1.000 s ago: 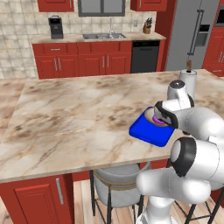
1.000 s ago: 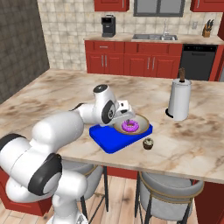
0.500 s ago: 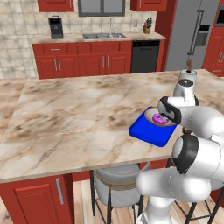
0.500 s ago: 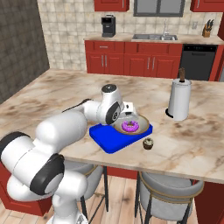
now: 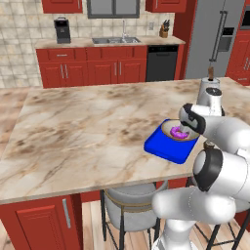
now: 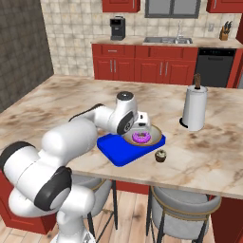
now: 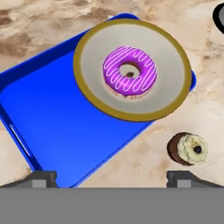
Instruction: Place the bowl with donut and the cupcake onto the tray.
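the arm has swung toward the cupcake [image 7: 188, 148], claw [image 7: 112, 177] spread wide and empty. bowl [image 7: 131, 70] with donut [image 7: 129, 77] sits on the tray's [image 7: 57, 127] corner; the cupcake waits on the counter just beside the tray.

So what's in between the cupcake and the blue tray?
Nothing: in the hand view, just bare marble counter separates the cupcake from the tray.

Bowl [image 7: 132, 68] holding pink donut [image 7: 129, 71] sits on blue tray [image 7: 57, 118]; cupcake [image 7: 188, 148] beside it.
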### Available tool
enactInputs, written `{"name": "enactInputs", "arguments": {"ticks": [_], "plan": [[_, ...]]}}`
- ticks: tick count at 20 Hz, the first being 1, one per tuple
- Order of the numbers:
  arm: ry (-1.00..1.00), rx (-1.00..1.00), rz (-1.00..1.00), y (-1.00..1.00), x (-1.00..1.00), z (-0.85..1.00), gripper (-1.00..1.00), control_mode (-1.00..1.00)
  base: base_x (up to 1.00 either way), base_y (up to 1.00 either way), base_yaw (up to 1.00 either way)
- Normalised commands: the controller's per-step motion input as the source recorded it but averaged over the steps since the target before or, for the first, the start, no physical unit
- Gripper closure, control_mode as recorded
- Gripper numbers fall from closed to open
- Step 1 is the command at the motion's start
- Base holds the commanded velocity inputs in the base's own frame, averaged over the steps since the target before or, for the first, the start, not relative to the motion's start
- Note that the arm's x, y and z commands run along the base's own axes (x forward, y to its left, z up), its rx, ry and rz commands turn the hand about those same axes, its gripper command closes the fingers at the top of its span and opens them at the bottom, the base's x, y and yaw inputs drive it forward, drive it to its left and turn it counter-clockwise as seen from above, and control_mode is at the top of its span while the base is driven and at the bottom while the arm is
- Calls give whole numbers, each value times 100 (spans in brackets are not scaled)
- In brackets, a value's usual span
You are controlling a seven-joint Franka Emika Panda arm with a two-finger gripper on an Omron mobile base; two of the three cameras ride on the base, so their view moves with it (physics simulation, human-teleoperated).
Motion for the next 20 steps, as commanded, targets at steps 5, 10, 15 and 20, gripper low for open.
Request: {"name": "enactInputs", "arguments": {"ticks": [5, 10, 15, 20], "plan": [[0, 0, 0, -12, 0, 0, -100, -100, 0, 0, 0], [0, 0, -1, -25, 0, 0, -100, -100, 0, 0, 0], [0, 0, -2, -21, 0, 0, -100, -100, 0, 0, 0], [0, 0, -3, -24, 0, -2, -100, -100, 0, 0, 0]]}}
